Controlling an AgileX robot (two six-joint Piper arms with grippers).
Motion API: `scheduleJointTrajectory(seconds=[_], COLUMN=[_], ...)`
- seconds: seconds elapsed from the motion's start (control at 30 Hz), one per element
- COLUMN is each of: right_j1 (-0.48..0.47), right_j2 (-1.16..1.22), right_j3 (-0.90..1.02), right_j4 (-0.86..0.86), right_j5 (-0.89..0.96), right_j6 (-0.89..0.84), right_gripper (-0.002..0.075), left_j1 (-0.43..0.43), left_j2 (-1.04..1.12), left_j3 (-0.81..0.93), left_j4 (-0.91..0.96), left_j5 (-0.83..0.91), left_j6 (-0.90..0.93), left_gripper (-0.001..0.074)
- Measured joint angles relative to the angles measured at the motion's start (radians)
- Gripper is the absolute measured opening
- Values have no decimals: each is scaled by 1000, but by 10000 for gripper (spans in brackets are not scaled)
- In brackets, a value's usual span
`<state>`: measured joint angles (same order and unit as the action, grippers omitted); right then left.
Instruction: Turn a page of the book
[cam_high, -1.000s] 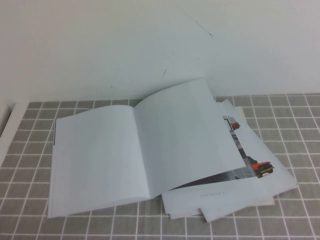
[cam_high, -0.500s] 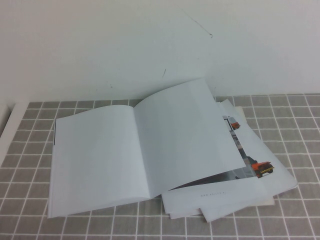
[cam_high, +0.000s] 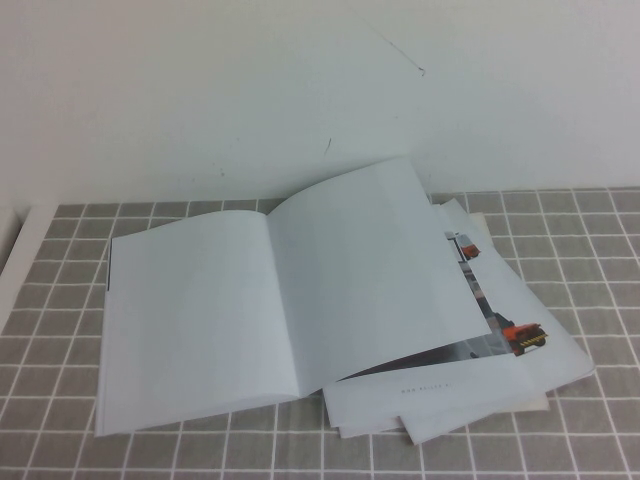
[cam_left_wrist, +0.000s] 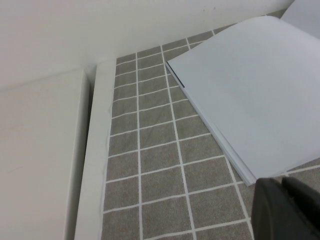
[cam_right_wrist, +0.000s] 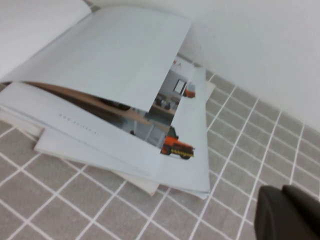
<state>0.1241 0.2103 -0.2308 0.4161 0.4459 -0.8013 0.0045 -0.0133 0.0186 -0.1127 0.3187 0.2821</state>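
The book (cam_high: 200, 310) lies open on the grey tiled table, both facing pages blank white. Its right page (cam_high: 370, 270) bows up, its outer edge lifted off the sheets below; its underside is hidden. Neither gripper shows in the high view. In the left wrist view my left gripper (cam_left_wrist: 287, 210) hovers shut and empty just off the book's near left corner (cam_left_wrist: 245, 175). In the right wrist view my right gripper (cam_right_wrist: 290, 215) hovers shut and empty over bare tiles, apart from the lifted page (cam_right_wrist: 110, 55).
Loose white sheets with an orange vehicle picture (cam_high: 520, 340) lie fanned under the book's right side, also in the right wrist view (cam_right_wrist: 180, 145). A white wall stands behind. A white raised border (cam_left_wrist: 95, 150) runs along the table's left edge.
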Motion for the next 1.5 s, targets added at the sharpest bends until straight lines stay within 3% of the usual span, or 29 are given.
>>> scheduleJointTrajectory(seconds=[0.37, 0.47, 0.6, 0.73, 1.37, 1.5], right_j1=[-6, -6, -8, -8, -10, -65], right_j2=[-83, -83, -99, -184, -222, -222], right_j3=[55, 122, 234, 257, 253, 253], right_j4=[-47, -128, -330, -442, -493, -493], right_j5=[-92, -157, -225, -133, -101, -101], right_j6=[55, 185, 484, 694, 724, 724], right_gripper=[-1, -1, -1, -1, -1, -1], left_j1=[0, 0, 0, 0, 0, 0], left_j2=[0, 0, 0, 0, 0, 0], left_j3=[0, 0, 0, 0, -2, -2], left_j4=[0, 0, 2, 2, 4, 4], left_j5=[2, 3, 5, 5, 7, 7], left_j6=[15, 15, 15, 15, 15, 15], left_gripper=[-4, -4, -4, -4, -4, -4])
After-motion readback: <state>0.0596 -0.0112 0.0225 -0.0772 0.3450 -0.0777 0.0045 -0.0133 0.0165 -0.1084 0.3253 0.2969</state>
